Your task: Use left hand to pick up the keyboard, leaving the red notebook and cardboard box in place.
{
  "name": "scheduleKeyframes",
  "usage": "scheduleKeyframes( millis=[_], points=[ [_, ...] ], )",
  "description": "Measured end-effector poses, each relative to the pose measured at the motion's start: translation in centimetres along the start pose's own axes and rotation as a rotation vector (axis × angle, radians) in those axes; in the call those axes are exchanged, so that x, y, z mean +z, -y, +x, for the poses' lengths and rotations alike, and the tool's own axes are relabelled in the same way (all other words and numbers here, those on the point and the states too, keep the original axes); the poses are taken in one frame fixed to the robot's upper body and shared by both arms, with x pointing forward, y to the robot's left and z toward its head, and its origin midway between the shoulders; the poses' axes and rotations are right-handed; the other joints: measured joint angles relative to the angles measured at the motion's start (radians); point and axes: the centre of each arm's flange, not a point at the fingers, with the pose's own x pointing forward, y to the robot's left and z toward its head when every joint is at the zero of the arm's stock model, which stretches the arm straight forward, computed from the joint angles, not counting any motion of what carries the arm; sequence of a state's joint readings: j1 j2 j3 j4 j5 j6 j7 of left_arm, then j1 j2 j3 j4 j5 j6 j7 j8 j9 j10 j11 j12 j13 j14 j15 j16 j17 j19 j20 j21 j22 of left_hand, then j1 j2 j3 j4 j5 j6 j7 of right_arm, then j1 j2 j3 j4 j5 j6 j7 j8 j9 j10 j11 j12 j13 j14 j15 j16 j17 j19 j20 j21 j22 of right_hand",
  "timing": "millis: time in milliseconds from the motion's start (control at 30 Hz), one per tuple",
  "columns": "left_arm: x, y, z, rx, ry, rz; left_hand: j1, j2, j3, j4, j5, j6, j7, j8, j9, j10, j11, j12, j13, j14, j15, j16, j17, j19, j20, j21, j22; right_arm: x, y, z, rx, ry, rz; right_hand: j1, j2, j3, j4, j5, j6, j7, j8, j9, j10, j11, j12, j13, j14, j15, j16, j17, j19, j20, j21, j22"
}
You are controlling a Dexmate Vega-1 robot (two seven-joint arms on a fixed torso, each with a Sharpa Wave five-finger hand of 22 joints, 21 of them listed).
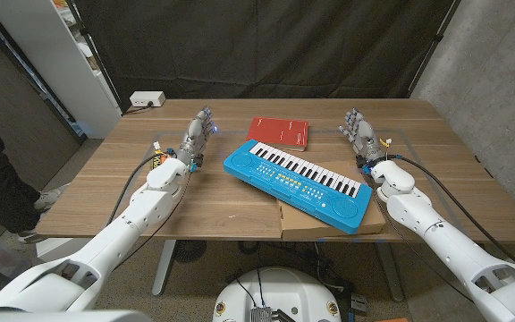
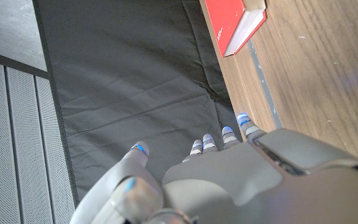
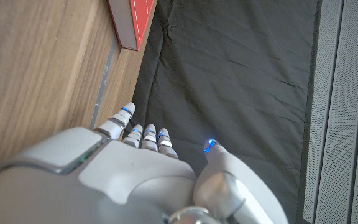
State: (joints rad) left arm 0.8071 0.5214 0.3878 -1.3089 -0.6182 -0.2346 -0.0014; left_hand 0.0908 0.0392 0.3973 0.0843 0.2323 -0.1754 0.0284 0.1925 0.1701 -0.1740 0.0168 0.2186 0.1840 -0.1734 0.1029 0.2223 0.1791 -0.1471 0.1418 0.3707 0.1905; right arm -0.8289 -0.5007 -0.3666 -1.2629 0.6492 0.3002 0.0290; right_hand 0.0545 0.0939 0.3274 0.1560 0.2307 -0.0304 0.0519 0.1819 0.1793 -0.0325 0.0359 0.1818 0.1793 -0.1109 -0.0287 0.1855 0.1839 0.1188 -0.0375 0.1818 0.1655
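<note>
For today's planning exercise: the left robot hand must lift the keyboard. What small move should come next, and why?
Probably move the left robot hand right toward the keyboard's near end: it waits open beside it, holding nothing, apart from the red notebook.

Glossy blue plastic keyboard (image 1: 300,184) on matt brown cardboard box (image 1: 329,221); wood-grain table (image 1: 240,206), smooth.

Lab, black backdrop curtain (image 1: 266,45), concrete wall (image 1: 490,63)
</note>
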Motion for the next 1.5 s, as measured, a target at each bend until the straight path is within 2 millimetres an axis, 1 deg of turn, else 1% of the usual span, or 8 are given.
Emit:
scheduleKeyframes(
  millis=[267, 467, 667, 733, 867, 1133, 1367, 1500],
  points=[
    [0.6, 0.3, -0.2, 0.005, -0.014, 0.018, 0.023, -0.023, -0.005, -0.026, -0.007, 0.0, 0.0, 0.004, 0.0, 0.002, 0.016, 0.002, 0.0, 0.0, 0.01, 0.003, 0.0, 0.008, 0.003, 0.0, 0.0, -0.2, 0.1, 0.1, 0.001, -0.003, 0.002, 0.0, 0.0, 0.0, 0.0, 0.0, 0.0, 0.0, 0.0, 0.0, 0.0, 0.0, 0.0, 0.0, 0.0, 0.0, 0.0, 0.0, 0.0, 0.0, 0.0, 0.0],
    [1.2, 0.4, -0.4, 0.002, -0.027, 0.039, 0.058, -0.047, -0.003, -0.067, -0.015, 0.0, 0.0, 0.008, 0.0, 0.001, 0.038, 0.004, 0.0, 0.003, 0.019, 0.004, 0.0, 0.048, 0.018, 0.0, 0.0, -0.4, 0.0, 0.2, 0.001, -0.007, 0.004, 0.0, 0.0, 0.003, -0.003, 0.0, 0.0, 0.0, 0.0, 0.0, 0.004, 0.004, 0.0, 0.0, 0.0, 0.0, 0.0, 0.0, 0.0, 0.0, 0.0, 0.0],
    [1.9, 0.5, -0.6, -0.006, -0.038, 0.073, 0.095, -0.091, -0.024, -0.107, -0.018, 0.004, 0.055, 0.007, 0.005, 0.002, 0.083, 0.004, 0.005, 0.001, 0.028, 0.001, 0.004, 0.071, 0.025, 0.0, -0.005, -0.5, 0.0, 0.2, 0.002, -0.009, 0.004, 0.0, 0.0, 0.003, -0.003, 0.008, 0.003, 0.003, 0.0, 0.0, 0.004, 0.004, 0.0, 0.0, 0.0, 0.0, 0.0, -0.003, 0.0, 0.0, 0.0, 0.0],
    [2.0, 0.5, -0.6, -0.01, -0.045, 0.089, 0.103, -0.123, -0.039, -0.122, -0.018, 0.004, 0.083, 0.003, 0.005, 0.002, 0.102, 0.004, 0.005, 0.004, 0.031, -0.002, 0.005, 0.09, 0.008, 0.0, -0.003, -0.5, 0.0, 0.2, 0.002, -0.009, 0.004, 0.0, 0.0, 0.003, -0.003, 0.008, 0.006, 0.005, 0.0, 0.0, 0.004, 0.004, 0.0, 0.0, 0.0, 0.0, 0.0, -0.003, 0.0, 0.0, 0.0, 0.0],
    [2.4, 0.4, -0.7, -0.021, -0.052, 0.117, 0.129, -0.158, -0.052, -0.151, -0.017, 0.004, 0.087, -0.004, 0.007, 0.0, 0.122, 0.004, 0.01, -0.001, 0.037, -0.008, 0.005, 0.123, -0.018, 0.0, -0.005, -0.5, 0.0, 0.2, 0.0, -0.009, 0.004, 0.0, 0.0, 0.003, -0.003, 0.008, 0.006, 0.005, 0.0, 0.0, 0.004, 0.004, 0.0, 0.0, 0.0, 0.0, 0.0, -0.003, 0.004, 0.004, 0.0, 0.0],
    [3.3, 0.6, -0.6, -0.067, -0.048, 0.167, 0.251, -0.189, -0.058, -0.226, 0.001, 0.004, 0.086, 0.0, 0.014, 0.002, 0.141, 0.004, 0.019, 0.048, 0.053, -0.008, 0.005, 0.24, 0.05, 0.015, -0.009, -0.6, 0.0, 0.1, -0.003, -0.01, 0.005, 0.0, 0.0, 0.0, -0.006, 0.008, 0.005, 0.005, 0.0, 0.0, 0.004, 0.004, 0.0, 0.0, 0.0, 0.0, 0.0, -0.003, 0.007, 0.0, 0.0, 0.0],
    [3.9, 0.7, -0.4, -0.095, -0.052, 0.183, 0.284, -0.197, -0.067, -0.235, 0.005, 0.004, 0.086, 0.0, 0.014, 0.0, 0.153, 0.004, 0.023, 0.048, 0.058, -0.02, 0.005, 0.256, 0.066, 0.005, -0.009, -0.6, 0.1, 0.1, -0.007, -0.01, 0.005, 0.0, 0.0, 0.0, -0.006, 0.008, 0.005, 0.005, 0.0, 0.0, 0.004, 0.004, 0.0, 0.0, 0.004, 0.004, 0.0, -0.003, 0.007, 0.0, 0.0, 0.0],
    [4.3, 0.7, -0.4, -0.108, -0.056, 0.192, 0.307, -0.198, -0.073, -0.241, 0.005, 0.004, 0.086, 0.0, 0.014, -0.002, 0.155, 0.004, 0.024, 0.031, 0.07, -0.027, 0.005, 0.215, 0.073, -0.025, -0.012, -0.6, 0.2, 0.1, -0.011, -0.009, 0.005, 0.0, 0.0, 0.0, -0.006, 0.008, 0.005, 0.005, 0.0, 0.0, 0.004, 0.004, 0.0, 0.0, 0.004, 0.004, 0.0, -0.003, 0.007, 0.0, 0.0, 0.0]
  ],
)
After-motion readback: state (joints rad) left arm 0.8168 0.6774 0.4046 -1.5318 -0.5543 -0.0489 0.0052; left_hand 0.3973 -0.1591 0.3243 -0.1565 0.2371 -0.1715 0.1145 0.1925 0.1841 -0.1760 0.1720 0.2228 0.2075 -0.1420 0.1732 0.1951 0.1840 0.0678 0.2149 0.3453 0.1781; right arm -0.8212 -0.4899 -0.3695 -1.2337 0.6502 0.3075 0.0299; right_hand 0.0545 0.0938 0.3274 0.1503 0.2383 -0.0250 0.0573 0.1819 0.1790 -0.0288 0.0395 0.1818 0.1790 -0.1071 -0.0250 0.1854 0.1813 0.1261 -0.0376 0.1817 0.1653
